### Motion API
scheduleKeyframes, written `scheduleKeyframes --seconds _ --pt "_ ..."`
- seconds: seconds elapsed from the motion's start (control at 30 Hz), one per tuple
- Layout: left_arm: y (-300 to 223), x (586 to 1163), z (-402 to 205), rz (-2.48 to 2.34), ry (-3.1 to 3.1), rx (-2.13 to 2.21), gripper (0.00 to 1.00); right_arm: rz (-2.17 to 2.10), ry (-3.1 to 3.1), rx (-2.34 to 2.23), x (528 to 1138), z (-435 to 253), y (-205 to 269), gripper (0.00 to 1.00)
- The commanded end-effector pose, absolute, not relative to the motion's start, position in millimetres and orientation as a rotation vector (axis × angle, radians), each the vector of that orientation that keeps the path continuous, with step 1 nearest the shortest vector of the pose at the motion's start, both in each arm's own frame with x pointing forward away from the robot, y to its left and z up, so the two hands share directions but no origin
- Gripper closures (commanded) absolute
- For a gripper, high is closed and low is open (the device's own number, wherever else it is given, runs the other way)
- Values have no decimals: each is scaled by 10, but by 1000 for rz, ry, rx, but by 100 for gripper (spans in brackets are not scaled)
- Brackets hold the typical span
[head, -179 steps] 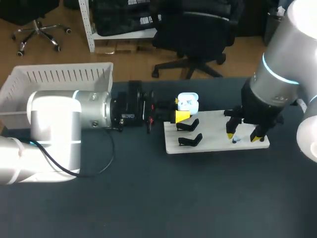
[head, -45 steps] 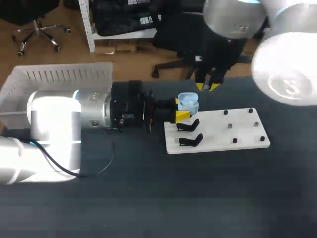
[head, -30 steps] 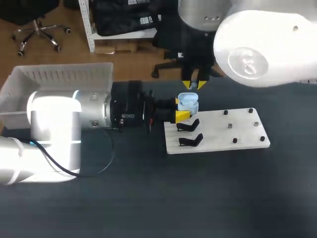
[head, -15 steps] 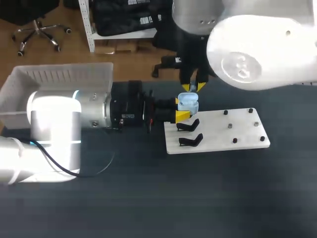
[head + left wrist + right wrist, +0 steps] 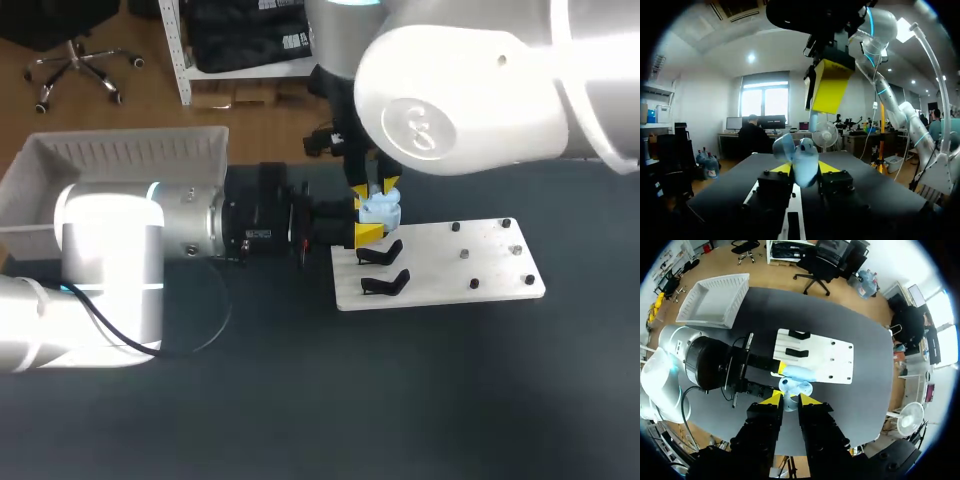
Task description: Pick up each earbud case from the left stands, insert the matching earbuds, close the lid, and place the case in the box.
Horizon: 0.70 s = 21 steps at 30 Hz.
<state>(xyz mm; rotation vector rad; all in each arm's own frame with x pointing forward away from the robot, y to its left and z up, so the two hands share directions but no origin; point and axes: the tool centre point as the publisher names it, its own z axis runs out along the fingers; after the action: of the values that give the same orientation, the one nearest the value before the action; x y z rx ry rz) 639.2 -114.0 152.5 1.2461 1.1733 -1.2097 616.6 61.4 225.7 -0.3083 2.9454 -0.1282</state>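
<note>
My left gripper (image 5: 362, 220) reaches in level from the left and is shut on a light-blue earbud case (image 5: 381, 210) with its lid open, held just off the white board's (image 5: 440, 265) far left corner. In the left wrist view the case (image 5: 799, 159) sits between the left gripper's (image 5: 805, 169) yellow tips. My right gripper (image 5: 375, 190) hangs directly above the case, pointing down. In the right wrist view it (image 5: 790, 399) is shut on a small pale earbud (image 5: 789, 402), with the open case (image 5: 799, 374) right beneath.
Two black stands (image 5: 382, 268) are on the board's left part, and several small pegs (image 5: 466, 254) on its right part. A white bin (image 5: 120, 150) stands at the table's back left. My right arm's large body hangs over the back middle.
My right arm has swung left and risen, bringing its gripper from behind the case to right over its open top. The left arm and the case have not moved.
</note>
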Motion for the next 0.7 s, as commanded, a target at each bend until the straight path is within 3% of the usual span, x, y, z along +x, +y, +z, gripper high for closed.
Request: scheduleKeyframes --seconds 0.03,0.7 --pt "-1143 6380 1514 -1205 1170 1240 100 -144 2955 -319 6161 2243 656 100" --pt "-1143 6380 1514 -1205 1170 1240 100 -137 2950 -350 6185 2135 628 100"
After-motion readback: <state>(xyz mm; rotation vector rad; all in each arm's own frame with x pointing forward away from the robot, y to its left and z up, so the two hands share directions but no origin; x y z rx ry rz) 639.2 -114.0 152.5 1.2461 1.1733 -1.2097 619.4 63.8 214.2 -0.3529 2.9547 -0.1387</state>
